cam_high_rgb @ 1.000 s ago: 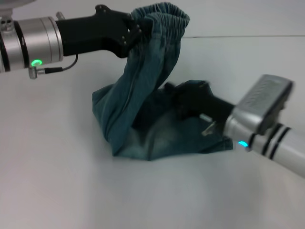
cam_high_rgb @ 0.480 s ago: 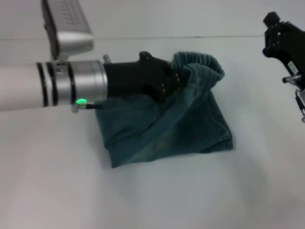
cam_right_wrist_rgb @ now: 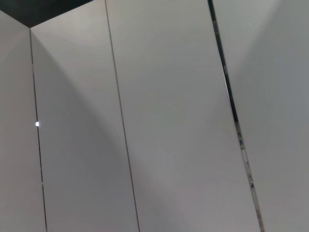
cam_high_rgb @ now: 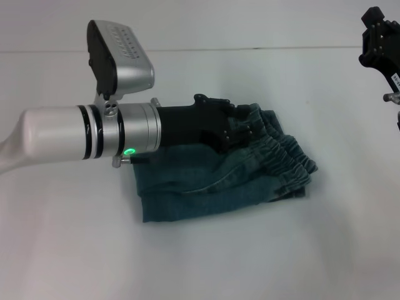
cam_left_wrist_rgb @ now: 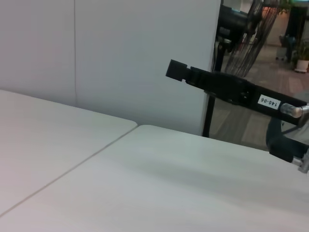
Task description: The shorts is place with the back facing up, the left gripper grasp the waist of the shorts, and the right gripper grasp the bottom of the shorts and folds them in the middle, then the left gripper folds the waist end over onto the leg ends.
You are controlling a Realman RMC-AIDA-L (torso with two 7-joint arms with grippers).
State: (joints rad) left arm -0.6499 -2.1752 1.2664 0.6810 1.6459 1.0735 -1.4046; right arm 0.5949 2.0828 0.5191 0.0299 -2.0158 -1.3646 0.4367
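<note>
Two layers of blue faded denim shorts are lying mid-worktop, long axis left-right, ruffled waist pointing right; black left gripper is releasing it, black right gripper, jaws unclear, is hovering far-right.

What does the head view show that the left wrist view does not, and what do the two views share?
Only the head view shows the shorts lying folded on the table, with the left gripper low over the ruffled waist, which now lies at the side of the stack toward the robot's right. Only the left wrist view shows a wall panel behind the table and a room beyond it. Both show the white table and the right gripper raised clear of the shorts; its white label is readable only from the wrist.
</note>
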